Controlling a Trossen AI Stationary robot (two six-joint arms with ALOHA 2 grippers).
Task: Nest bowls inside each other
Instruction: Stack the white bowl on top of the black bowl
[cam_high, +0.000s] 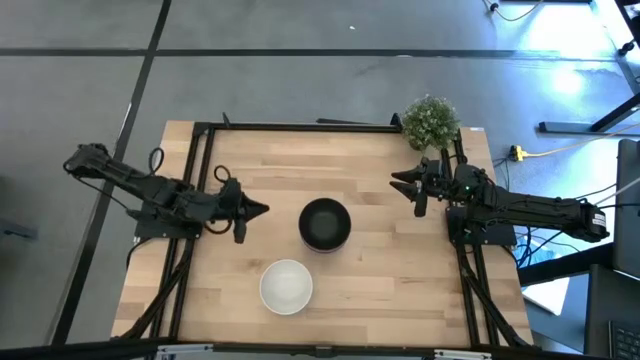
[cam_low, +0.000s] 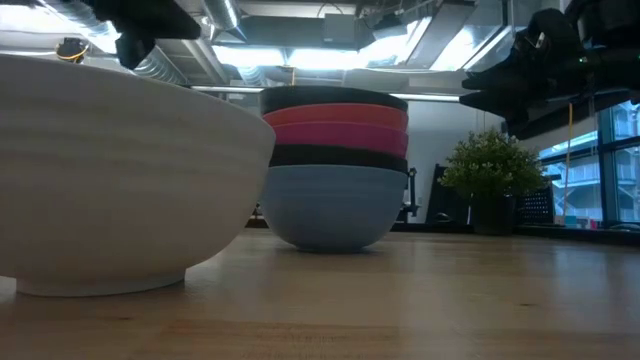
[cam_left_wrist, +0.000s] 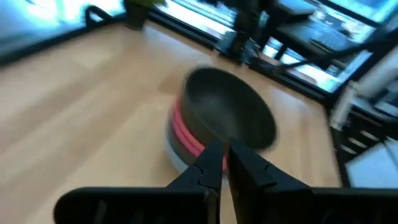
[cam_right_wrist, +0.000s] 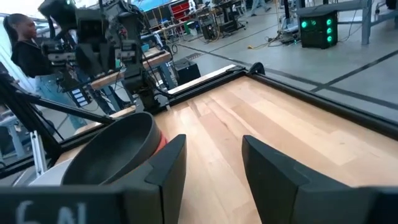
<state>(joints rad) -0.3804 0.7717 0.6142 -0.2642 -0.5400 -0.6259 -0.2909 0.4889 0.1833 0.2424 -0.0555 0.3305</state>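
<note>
Pale wooden boards make up the table (cam_high: 380, 270), framed by black rails, with grey floor all around it. Near its middle sits a stack of bowls (cam_low: 335, 165): blue at the bottom, then black, pink and red, with a black bowl (cam_high: 325, 222) on top. A white bowl (cam_high: 286, 286) rests alone just beside the stack, toward the front edge. The left gripper (cam_high: 262, 209) hangs just left of the stack, fingers pressed together and holding nothing. The right gripper (cam_high: 398, 182) waits well apart near the potted plant (cam_high: 431, 121), fingers partly open and empty. A person (cam_right_wrist: 28, 53) stands beyond the table.
</note>
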